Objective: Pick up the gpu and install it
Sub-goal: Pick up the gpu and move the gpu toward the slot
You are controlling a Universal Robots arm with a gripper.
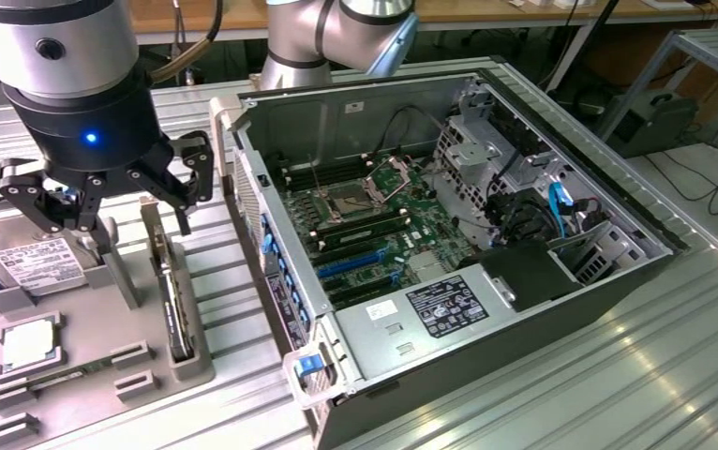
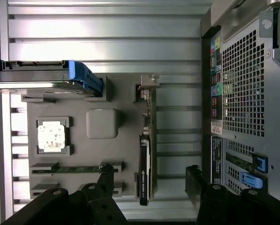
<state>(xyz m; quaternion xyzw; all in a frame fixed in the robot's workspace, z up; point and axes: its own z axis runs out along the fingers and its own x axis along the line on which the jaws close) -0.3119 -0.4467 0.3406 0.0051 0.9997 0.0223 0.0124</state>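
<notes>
The gpu (image 1: 172, 292) is a thin black card standing on its edge in a slot of the grey holder tray (image 1: 84, 380). In the wrist view the gpu (image 2: 145, 164) runs lengthwise, its silvery bracket (image 2: 149, 82) at the far end. My gripper (image 1: 115, 217) hangs open just above the tray, over the card. In the wrist view the gripper (image 2: 150, 180) straddles the card's near end, one dark finger (image 2: 107, 177) on each side with a wide gap, and touches nothing.
The open computer case (image 1: 459, 234) lies at the exterior view's right with its motherboard (image 1: 366, 230) exposed; its rear panel (image 2: 245, 93) is close by. The tray (image 2: 123, 145) also holds a hard drive (image 1: 40, 262), a square silver chip (image 2: 51, 137) and a memory stick (image 2: 76, 168).
</notes>
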